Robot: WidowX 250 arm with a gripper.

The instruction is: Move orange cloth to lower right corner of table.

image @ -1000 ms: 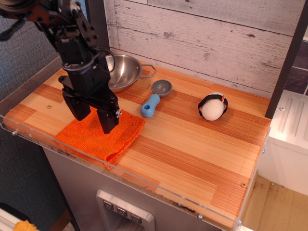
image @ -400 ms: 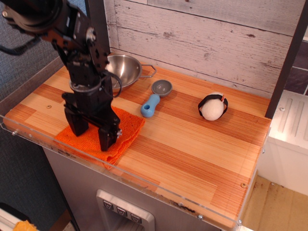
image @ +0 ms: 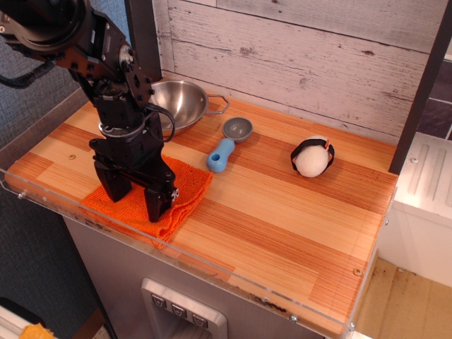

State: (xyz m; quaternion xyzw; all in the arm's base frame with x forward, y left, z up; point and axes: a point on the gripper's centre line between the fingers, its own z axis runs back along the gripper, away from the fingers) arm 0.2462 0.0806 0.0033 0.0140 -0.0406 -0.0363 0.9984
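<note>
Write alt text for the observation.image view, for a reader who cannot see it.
A black robot gripper stands open, fingers down on an orange cloth at the wooden table's front left edge. Behind lie a steel bowl, a blue scoop and a white-and-black plush toy.

You saw a bright orange cloth (image: 180, 192), black gripper (image: 135, 201), striped light-and-reddish wooden table (image: 282, 226), steel bowl (image: 180, 104), blue-handled scoop (image: 221, 154).

cloth (image: 180, 191) left, bowl (image: 180, 104) behind

Steel bowl (image: 182, 104) by the wall, blue-handled scoop (image: 227, 144), possibly a plush penguin (image: 312, 156) lying apart
</note>
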